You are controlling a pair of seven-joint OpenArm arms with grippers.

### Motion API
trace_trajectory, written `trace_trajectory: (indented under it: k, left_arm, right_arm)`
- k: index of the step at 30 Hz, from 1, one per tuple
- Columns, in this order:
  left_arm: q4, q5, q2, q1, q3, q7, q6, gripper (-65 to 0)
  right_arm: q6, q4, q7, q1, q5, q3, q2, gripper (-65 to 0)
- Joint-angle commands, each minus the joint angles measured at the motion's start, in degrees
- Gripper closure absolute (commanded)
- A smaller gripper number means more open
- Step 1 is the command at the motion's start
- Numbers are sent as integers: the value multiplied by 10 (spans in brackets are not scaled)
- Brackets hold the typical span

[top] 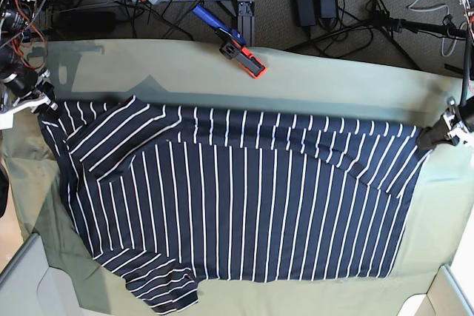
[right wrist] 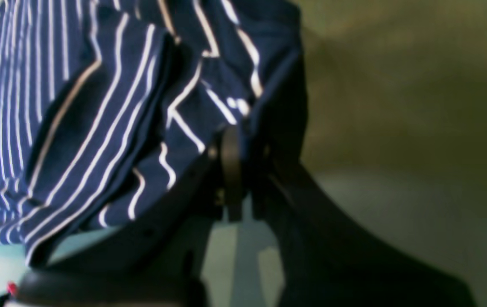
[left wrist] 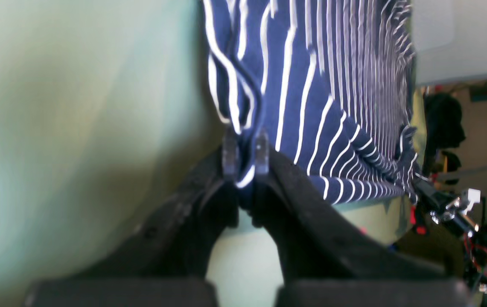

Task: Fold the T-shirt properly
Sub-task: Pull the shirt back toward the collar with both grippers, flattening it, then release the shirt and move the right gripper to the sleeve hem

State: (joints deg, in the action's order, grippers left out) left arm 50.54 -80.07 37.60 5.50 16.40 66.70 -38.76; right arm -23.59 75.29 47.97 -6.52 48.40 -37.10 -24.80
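Left wrist view: black fingers of the left gripper (left wrist: 246, 160) fill the foreground, closed on a bunched edge of the T-shirt (left wrist: 337, 106), which spreads ahead and to the right of the tips over the pale green cloth (left wrist: 77, 128); background blurred.

Right wrist view: right gripper (right wrist: 243, 170) clamped on a dark fold, fabric hanging ahead and left; fingertips partly buried, image soft.

Base view: both arms reach in from opposite edges, mostly cut off, holding the shirt's far corners stretched between them; clamp (top: 238, 48) lies beyond
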Motion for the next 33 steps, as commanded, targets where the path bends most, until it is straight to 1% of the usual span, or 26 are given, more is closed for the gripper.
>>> trace_trajectory:
  k: [1,9,14,22,31,32,33]
  left_arm:
    - [20,-17,24,-5,5,-9,-12,0]
    - [136,-20,27,-110,5,-9,-12,0]
    - [190,-19,28,-146,6,-9,-12,0]
    - [198,-17,27,-170,6,-9,-12,0]
    - [198,-17,27,-182,6,-15,-12,0]
    - [198,-15,27,-182,7,-20,-12,-30]
    - [198,-15,27,-182,9,-23,-12,-88]
  right_arm:
    - [-14,14,-18,-4,2,-9,-22,0]
    - [-19,70,-16,-80,7,-13,-21,0]
    - [-19,99,-16,-123,7,-22,-21,0]
    - [-19,115,-17,-168,11,-62,-22,0]
    - [-20,114,-20,-171,15,-64,-21,0]
    - [-20,114,-26,-171,15,-64,-21,0]
    - [-20,114,-31,-171,14,-64,-21,0]
